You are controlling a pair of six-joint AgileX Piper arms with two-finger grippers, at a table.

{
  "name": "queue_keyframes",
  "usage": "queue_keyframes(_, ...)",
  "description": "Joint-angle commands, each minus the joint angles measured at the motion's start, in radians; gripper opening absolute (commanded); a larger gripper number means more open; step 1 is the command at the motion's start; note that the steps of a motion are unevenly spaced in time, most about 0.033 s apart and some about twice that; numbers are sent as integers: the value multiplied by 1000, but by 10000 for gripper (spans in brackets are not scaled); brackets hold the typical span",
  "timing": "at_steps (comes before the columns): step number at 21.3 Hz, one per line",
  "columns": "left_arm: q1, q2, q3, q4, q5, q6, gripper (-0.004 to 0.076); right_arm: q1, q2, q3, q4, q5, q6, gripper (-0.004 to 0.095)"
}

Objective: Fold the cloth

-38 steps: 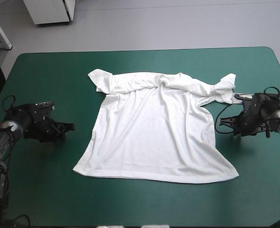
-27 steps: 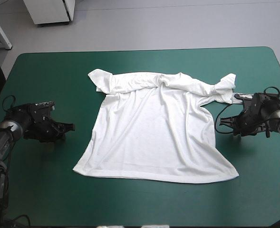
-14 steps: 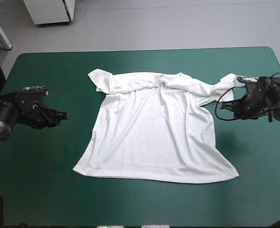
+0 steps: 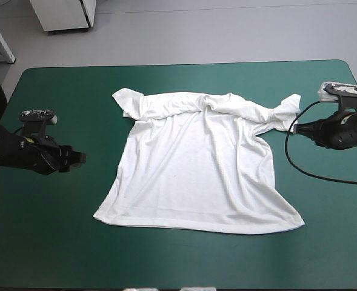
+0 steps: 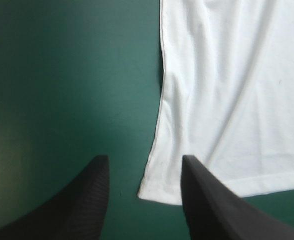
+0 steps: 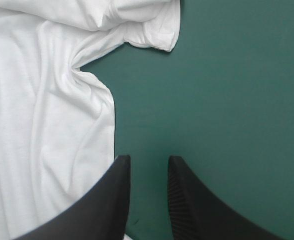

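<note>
As T-shirt (image 4: 196, 176) lies spread on teal-green cover (image 4: 57, 242), fingers (image 5: 87, 200) parted each side

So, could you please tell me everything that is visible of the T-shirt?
The T-shirt is white, short-sleeved, of thin, soft-looking fabric. It lies spread on the teal-green cover, mostly flat, its straight hem toward the near edge. The collar end and both sleeves are bunched toward the far edge; long wrinkles cross the body. Neither the left gripper nor the right gripper, both open, holds it.
</note>
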State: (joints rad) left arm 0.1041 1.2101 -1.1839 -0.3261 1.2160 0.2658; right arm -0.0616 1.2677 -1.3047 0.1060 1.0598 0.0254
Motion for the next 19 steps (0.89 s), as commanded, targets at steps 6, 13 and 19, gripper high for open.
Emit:
queue_keyframes(6,-368,-41,43,291,50,-331,368,-2,-58,-23,92,31,-15,252)
queue_keyframes(13,-465,72,231,344,-93,-516,368,-2,-58,-23,107,29,-33,252)
queue_keyframes(19,-465,181,241,352,-153,-516,368,-2,-58,-23,107,21,-33,252)
